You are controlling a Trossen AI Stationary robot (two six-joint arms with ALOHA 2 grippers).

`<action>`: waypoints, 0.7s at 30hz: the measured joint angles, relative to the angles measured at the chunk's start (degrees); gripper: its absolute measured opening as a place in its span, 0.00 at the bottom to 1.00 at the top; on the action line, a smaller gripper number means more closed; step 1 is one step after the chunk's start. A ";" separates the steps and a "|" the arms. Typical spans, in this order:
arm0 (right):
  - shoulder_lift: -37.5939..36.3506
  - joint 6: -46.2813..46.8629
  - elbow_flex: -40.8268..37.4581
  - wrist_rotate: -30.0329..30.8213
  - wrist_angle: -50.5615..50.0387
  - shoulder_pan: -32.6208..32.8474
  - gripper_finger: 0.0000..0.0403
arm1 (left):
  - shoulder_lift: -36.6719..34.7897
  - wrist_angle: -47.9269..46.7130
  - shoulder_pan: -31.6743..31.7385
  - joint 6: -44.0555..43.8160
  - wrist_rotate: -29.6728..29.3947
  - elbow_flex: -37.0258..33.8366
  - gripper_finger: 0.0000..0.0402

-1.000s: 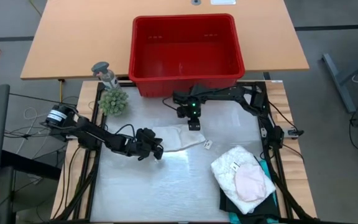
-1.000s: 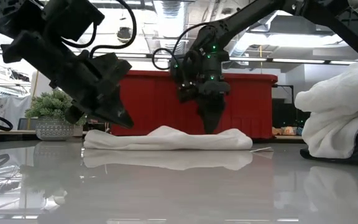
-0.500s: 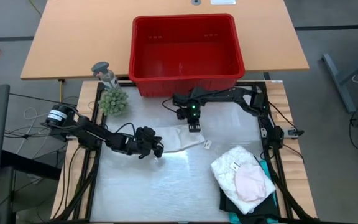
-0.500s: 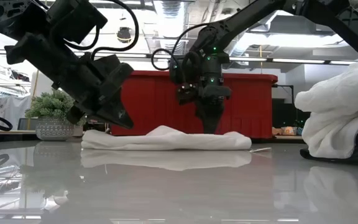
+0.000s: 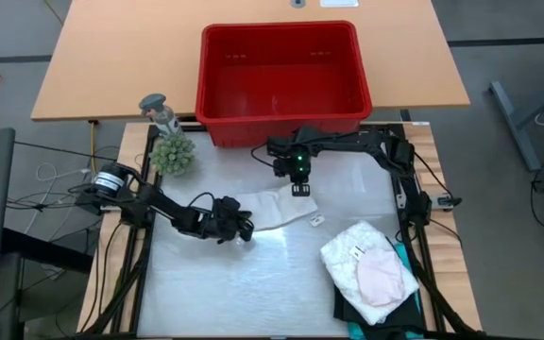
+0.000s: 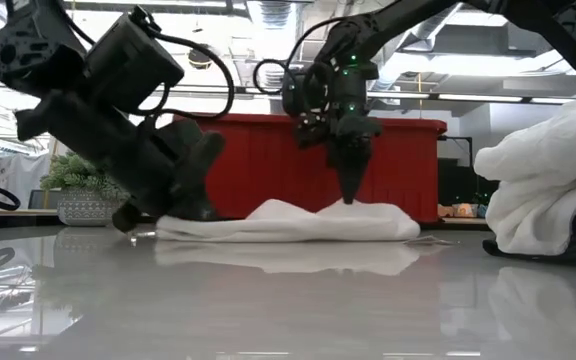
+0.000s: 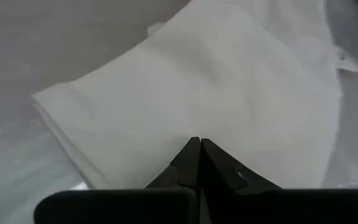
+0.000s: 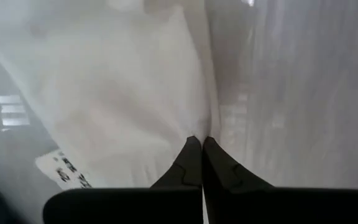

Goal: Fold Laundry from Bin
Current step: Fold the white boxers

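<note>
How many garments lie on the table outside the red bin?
At least 3: a small white cloth mid-table, shared by both grippers; a white lacy top near the right front corner; a pink piece on that top. Dark and teal fabric underneath may hide more.

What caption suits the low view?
Right gripper pinches and lifts the white cloth; left gripper shut at its other end, red bin behind.

A small white cloth (image 5: 274, 210) lies flat near the middle of the table, folded into a long strip, with a peak raised at its far edge (image 6: 343, 205) and a small tag at one end. The red bin (image 5: 282, 77) stands just behind it, upright, with nothing visible inside. The other laundry sits stacked at the near right corner: a white lacy top (image 5: 357, 253) over teal and black garments.
</note>
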 joint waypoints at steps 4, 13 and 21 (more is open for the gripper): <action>0.09 1.35 -0.91 3.38 -3.11 -0.02 0.05 | 0.96 1.55 -0.12 -0.70 0.40 0.07 0.00; 0.20 4.65 -2.27 6.67 -6.86 -0.02 0.05 | 0.98 1.28 -0.10 -0.99 0.94 0.02 0.00; 0.20 4.85 -2.27 7.96 -8.45 -0.95 0.12 | 1.05 1.39 -0.10 -1.51 1.32 -0.02 0.00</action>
